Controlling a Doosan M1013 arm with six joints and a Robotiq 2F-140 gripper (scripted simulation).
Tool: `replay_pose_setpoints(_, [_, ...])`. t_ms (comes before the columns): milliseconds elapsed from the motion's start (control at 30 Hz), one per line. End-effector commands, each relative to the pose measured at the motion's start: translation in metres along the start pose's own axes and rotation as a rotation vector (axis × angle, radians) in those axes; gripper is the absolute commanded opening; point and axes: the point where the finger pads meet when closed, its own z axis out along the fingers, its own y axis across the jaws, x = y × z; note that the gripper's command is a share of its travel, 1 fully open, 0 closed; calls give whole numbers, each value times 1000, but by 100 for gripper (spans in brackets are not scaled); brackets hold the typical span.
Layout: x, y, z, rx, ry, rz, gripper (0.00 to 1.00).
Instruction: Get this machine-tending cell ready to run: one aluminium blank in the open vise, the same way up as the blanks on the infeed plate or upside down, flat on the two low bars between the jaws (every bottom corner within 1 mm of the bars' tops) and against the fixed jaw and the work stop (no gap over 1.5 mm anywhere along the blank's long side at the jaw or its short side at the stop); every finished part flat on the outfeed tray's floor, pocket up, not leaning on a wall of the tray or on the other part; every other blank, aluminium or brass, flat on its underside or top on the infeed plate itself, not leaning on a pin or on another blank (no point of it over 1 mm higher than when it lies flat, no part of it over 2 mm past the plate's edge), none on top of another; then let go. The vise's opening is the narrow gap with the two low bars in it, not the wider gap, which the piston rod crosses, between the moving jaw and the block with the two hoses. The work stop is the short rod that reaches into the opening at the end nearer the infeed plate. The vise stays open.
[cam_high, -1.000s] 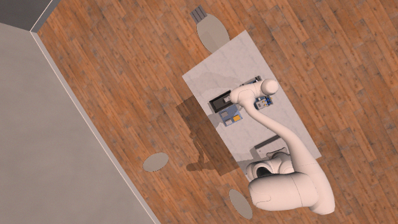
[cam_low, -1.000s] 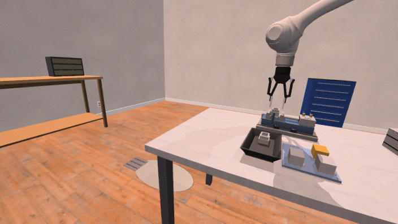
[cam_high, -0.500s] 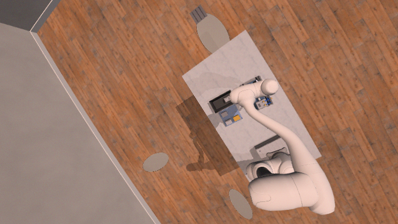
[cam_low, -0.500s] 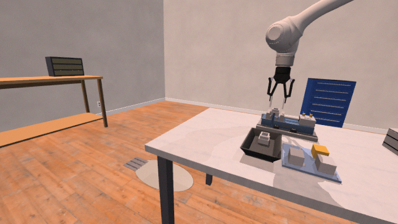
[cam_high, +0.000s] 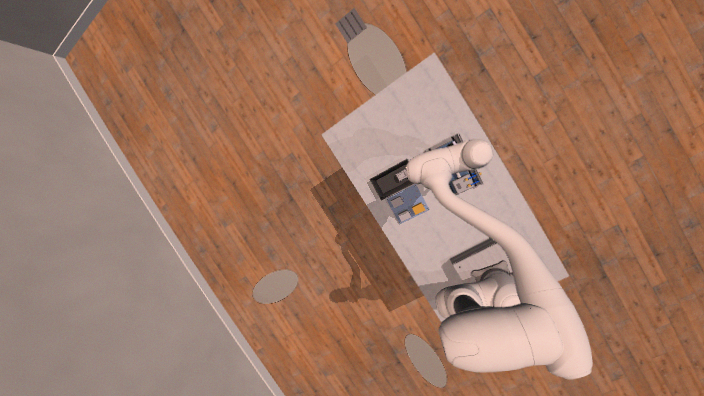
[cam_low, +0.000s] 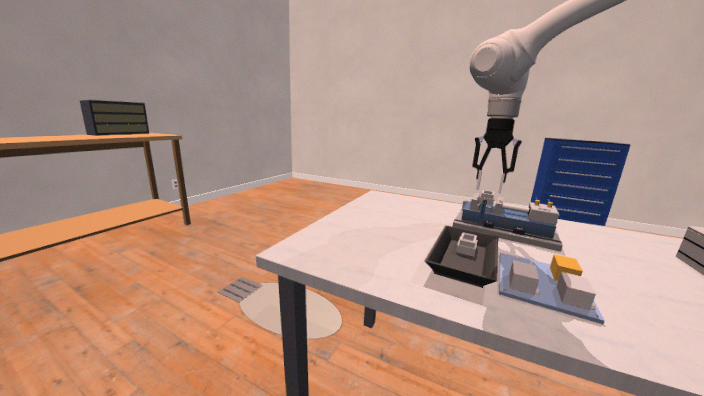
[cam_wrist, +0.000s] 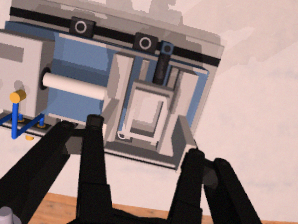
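My gripper (cam_low: 489, 189) (cam_wrist: 145, 119) is partly open and empty. It hangs a little above the blue vise (cam_low: 515, 220) (cam_wrist: 73, 72). A grey finished part (cam_low: 486, 200) (cam_wrist: 148, 112) with its pocket up sits in the vise's narrow opening, by the dark work stop rod (cam_wrist: 161, 63). A second finished part (cam_low: 467, 245) (cam_high: 401, 176) lies in the dark outfeed tray (cam_low: 452, 270) (cam_high: 380, 187). On the blue infeed plate (cam_low: 545, 300) (cam_high: 412, 216) stand two aluminium blanks (cam_low: 523, 276) (cam_low: 575, 292). A brass blank (cam_low: 566, 265) (cam_high: 419, 208) lies flat behind the right one.
A blue ribbed board (cam_low: 580, 180) stands behind the vise. A grey box (cam_low: 692, 247) (cam_high: 470, 252) sits at the table's right side. The vise's white piston rod (cam_wrist: 73, 86) crosses its wider gap. A wooden shelf (cam_low: 100, 140) stands far left.
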Motion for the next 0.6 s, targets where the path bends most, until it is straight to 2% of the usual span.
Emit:
replay_pose_setpoints(0, [0,0,0,0,0,0,40])
replay_pose_setpoints(567, [0,0,6,0,0,0,40])
